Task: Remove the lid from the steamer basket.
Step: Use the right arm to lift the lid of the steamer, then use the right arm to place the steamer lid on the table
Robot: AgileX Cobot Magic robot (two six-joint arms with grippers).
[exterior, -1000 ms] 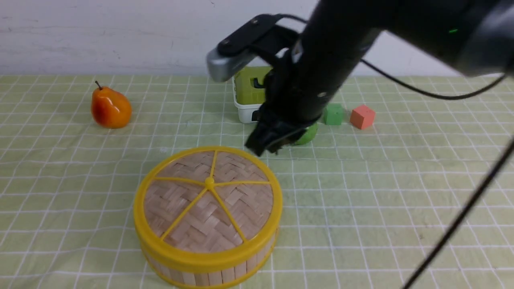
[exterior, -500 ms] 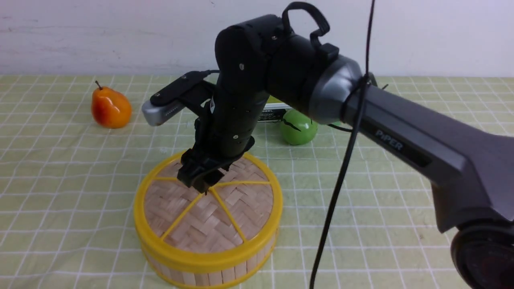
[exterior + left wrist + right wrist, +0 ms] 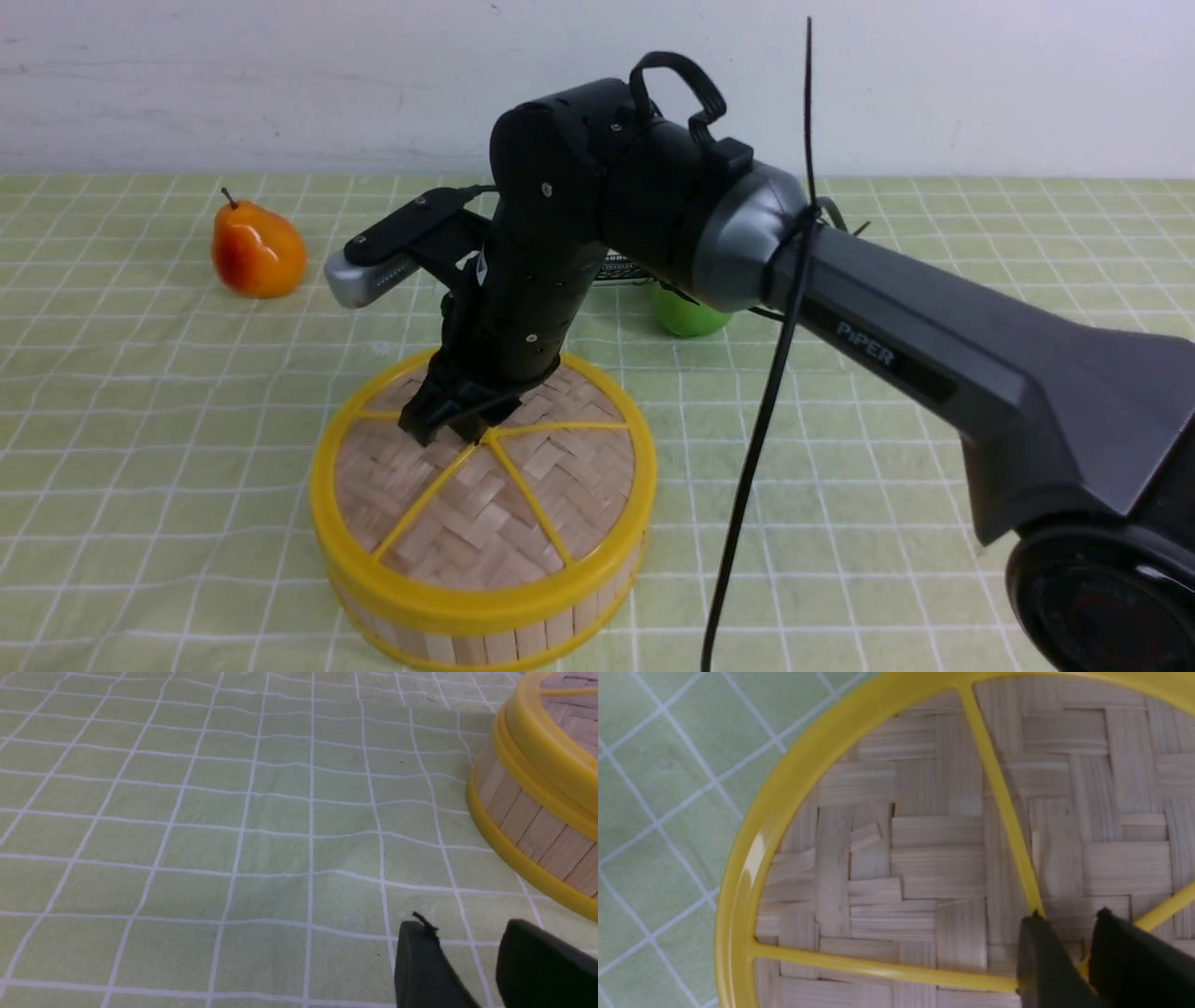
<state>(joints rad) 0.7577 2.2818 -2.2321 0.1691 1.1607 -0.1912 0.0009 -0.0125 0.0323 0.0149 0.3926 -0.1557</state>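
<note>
Green checked tablecloth [image 3: 168,448] covers the whole work surface, with a white wall [image 3: 233,84] behind it. Right arm [image 3: 934,364] reaches in from the near right corner and bends down over the middle of the cloth. Steamer basket [image 3: 485,639] stands upright near the front edge, left of centre. Lid [image 3: 485,523] sits flat on the basket, its yellow rim seated on the basket's upper rim all round. Right gripper [image 3: 446,433] points down onto the lid centre. In the right wrist view its two fingers stand on either side of the point where the spokes meet, with yellow plastic visible between them; whether they pinch it cannot be determined. Pear [image 3: 257,252] lies far left at the back. Green apple [image 3: 686,317] lies behind the arm, partly hidden. Left gripper [image 3: 465,924] hovers low over bare cloth just beside the basket wall, fingers parted by a narrow gap, holding nothing
</note>
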